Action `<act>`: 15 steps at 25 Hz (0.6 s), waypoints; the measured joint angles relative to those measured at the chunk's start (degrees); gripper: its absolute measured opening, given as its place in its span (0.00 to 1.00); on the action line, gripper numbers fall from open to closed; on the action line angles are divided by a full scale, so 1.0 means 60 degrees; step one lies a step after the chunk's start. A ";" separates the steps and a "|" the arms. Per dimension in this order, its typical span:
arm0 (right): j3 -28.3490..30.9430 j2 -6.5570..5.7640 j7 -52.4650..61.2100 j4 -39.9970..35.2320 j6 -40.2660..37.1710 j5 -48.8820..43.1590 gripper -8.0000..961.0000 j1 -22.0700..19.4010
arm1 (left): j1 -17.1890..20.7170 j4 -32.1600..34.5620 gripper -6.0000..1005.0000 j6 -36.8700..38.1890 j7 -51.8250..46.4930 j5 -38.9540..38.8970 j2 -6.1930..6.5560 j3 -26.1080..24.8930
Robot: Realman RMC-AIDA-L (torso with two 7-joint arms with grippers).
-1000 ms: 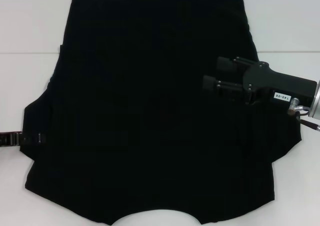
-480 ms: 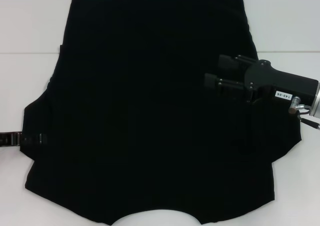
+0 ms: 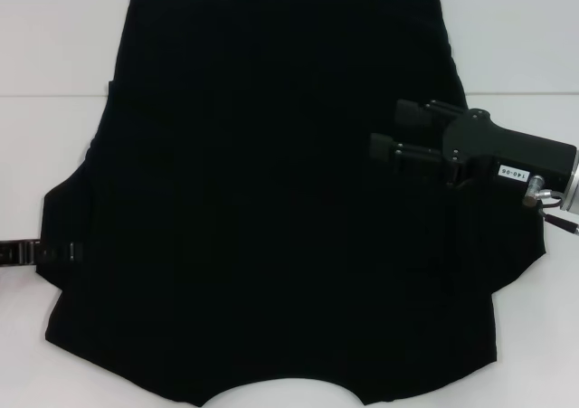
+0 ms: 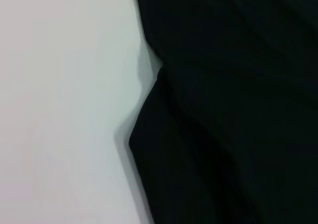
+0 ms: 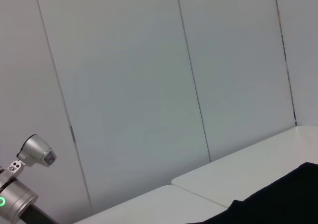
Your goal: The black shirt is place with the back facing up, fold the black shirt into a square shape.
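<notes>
The black shirt [image 3: 271,200] lies spread flat on the white table [image 3: 54,64], plain side up. Its neckline curves at the near edge and a short sleeve sticks out on each side. My right gripper [image 3: 391,131] hovers over the shirt's right part, pointing left, open with nothing between its fingers [image 3: 412,115]. Only a dark strip of my left gripper [image 3: 41,252] shows, at the edge of the left sleeve. The left wrist view shows the shirt's edge [image 4: 223,124] with a fold against the table. A corner of the shirt [image 5: 283,199] shows in the right wrist view.
Bare white table [image 4: 59,110] surrounds the shirt on the left, right and far sides. A seam line [image 3: 45,95] crosses the table. Pale wall panels [image 5: 149,85] stand behind it. A silver arm joint with a green light [image 5: 20,194] shows in the right wrist view.
My right gripper has stayed in place over the shirt. The shirt and the left gripper stay as they were.
</notes>
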 joint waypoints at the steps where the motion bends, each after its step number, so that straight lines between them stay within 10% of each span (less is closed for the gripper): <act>1: 0.0000 0.0000 -0.0001 0.0000 -0.0001 0.0000 0.87 -0.0001 | 0.0002 -0.0001 0.87 0.0024 0.0001 0.0000 0.0000 0.0001; 15: -0.0001 0.0000 -0.0003 0.0000 -0.0026 0.0000 0.87 -0.0018 | -0.0047 -0.0040 0.87 0.0219 0.0079 -0.0001 0.0000 0.0148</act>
